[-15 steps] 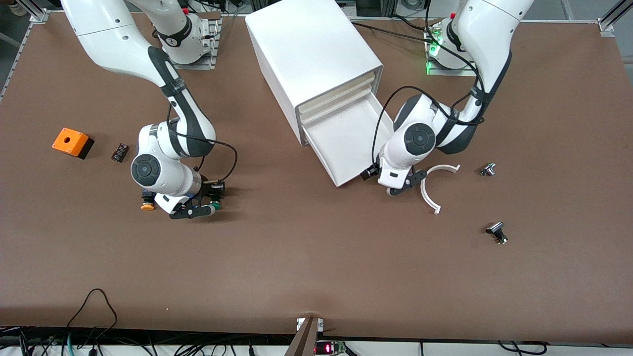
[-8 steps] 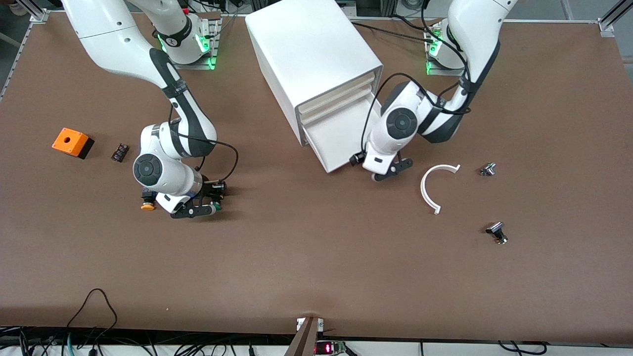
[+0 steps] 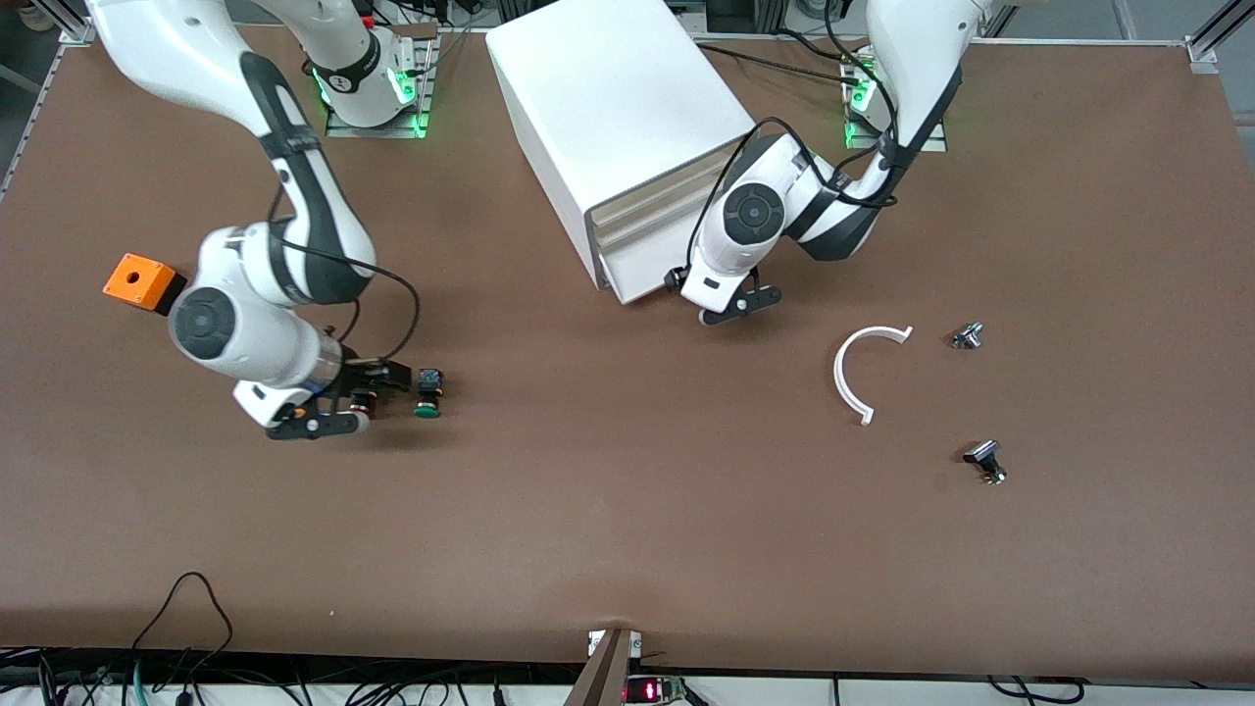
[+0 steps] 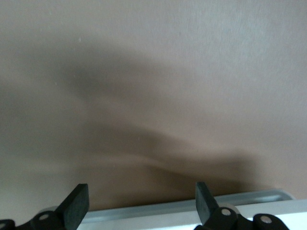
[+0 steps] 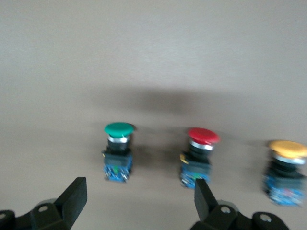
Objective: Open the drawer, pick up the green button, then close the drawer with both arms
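Left arm: white jointed arm with dark grey bands, reaching from its base and folded sharply at the elbow.
Left hand [image 3: 730,306]: black two-finger hand, low, fingers [image 4: 76,205] spread apart with nothing between them.
Right arm: matching white arm, stretched down from its base, wrist bent low.
Right hand [image 3: 319,417]: black, low, fingers [image 5: 72,197] wide apart, empty.

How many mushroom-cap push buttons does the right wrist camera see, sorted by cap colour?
green-capped button: 1
red-capped button: 1
yellow-capped button: 1
Total: 3
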`<action>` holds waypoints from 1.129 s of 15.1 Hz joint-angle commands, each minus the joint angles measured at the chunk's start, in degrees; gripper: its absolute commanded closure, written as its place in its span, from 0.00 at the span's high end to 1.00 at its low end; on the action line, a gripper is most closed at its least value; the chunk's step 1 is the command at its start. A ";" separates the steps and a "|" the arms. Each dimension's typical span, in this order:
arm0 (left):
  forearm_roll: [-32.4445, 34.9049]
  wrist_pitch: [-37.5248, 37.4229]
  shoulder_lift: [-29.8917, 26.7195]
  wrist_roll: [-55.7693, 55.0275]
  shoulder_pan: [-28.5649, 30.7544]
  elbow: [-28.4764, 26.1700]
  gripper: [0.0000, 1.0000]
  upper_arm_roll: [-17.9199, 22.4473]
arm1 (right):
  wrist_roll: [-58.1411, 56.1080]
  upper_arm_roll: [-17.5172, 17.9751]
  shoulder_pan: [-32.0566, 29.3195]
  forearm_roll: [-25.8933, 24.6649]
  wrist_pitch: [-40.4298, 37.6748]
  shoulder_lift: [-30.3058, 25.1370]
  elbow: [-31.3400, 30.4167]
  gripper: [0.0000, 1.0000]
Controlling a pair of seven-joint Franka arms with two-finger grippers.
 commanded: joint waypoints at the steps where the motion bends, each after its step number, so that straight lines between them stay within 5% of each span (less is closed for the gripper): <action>1: 1.24 -2.54 -1.96 -1.42 0.27 -1.50 0.98 -2.17 | -5.63 -2.49 -0.11 -0.09 -5.62 -5.68 -0.83 0.99; 4: 0.98 -2.99 -1.96 -3.26 0.27 -1.50 0.98 -3.84 | -6.87 -5.31 -0.10 -0.18 -9.84 -10.43 -0.83 0.99; 17: 0.45 -3.34 -1.43 -4.40 -0.43 -1.50 0.98 -5.51 | -0.48 -7.78 -0.19 -4.75 -23.29 -22.21 1.36 0.99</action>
